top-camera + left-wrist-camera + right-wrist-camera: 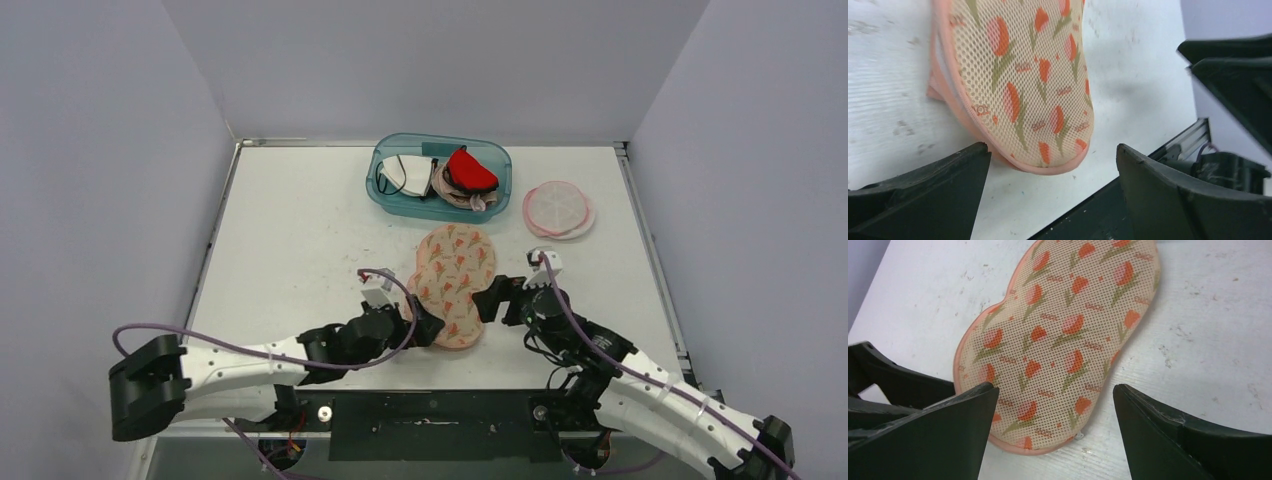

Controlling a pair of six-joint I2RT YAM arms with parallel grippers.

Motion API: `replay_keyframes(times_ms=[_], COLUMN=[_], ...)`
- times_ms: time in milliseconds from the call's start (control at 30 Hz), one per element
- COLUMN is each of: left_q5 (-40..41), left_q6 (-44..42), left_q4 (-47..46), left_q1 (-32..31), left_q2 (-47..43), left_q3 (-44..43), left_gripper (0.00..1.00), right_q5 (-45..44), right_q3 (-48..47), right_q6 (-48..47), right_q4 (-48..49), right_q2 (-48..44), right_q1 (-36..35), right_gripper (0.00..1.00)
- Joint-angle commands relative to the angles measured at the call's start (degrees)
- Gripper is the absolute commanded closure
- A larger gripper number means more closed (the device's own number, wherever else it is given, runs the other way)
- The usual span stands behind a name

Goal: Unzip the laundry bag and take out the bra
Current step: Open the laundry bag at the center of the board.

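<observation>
Flat on the white table, toward its near edge: the laundry bag, a peanut-shaped mesh pouch printed with orange tulips and edged in pink. Closed all round as far as visible (zip line along the pink edging, open or shut impossible to tell).

At the bag's near-left end: the left tool, low over the table, fingers spread wide, clamped on nothing. In its wrist view, the bag's rounded tip just ahead of the gap of the left tool.

At the bag's right flank: the right tool, likewise spread wide and gripping nothing. From its wrist camera, the bag lying lengthwise ahead of the right tool. Contact with the mesh: cannot tell for either.

Toward the far edge, almost touching the bag's far end: a teal bin with white, red and beige garments inside. Just beside it on the right: a pink-rimmed disc.
</observation>
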State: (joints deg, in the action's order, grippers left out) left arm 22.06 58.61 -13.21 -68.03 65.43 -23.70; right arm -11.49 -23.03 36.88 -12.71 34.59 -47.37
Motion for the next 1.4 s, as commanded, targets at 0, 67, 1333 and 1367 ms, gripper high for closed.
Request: replay_keyframes(times_ms=[0,67,1333,1367], left_q5=[14.6,18.4,29.1,28.6], left_q6=[8.1,11.2,30.1,29.2], left_q4=[18.8,24.3,42.6,41.1], left_q1=[-1.6,-1.7,-1.1,-1.1], left_q2=[-14.1,-20.6,-42.7,-42.5], left_q3=[2.0,3.7,13.6,13.8], left_gripper=[0.04,0.04,0.04,0.03], right_q5=[-0.7,-2.8,-29.0,-29.0], right_q3=[-5.9,-9.0,-36.9,-36.4], right_q6=[-6.1,-7.8,-14.1,-13.5], right_q4=[0.4,1.4,-2.8,-3.0], right_q2=[8.4,13.2,58.7,57.6], right_q1=[-4.2,-8.0,-28.5,-28.6], right_gripper=[0.12,0.15,0.90,0.94])
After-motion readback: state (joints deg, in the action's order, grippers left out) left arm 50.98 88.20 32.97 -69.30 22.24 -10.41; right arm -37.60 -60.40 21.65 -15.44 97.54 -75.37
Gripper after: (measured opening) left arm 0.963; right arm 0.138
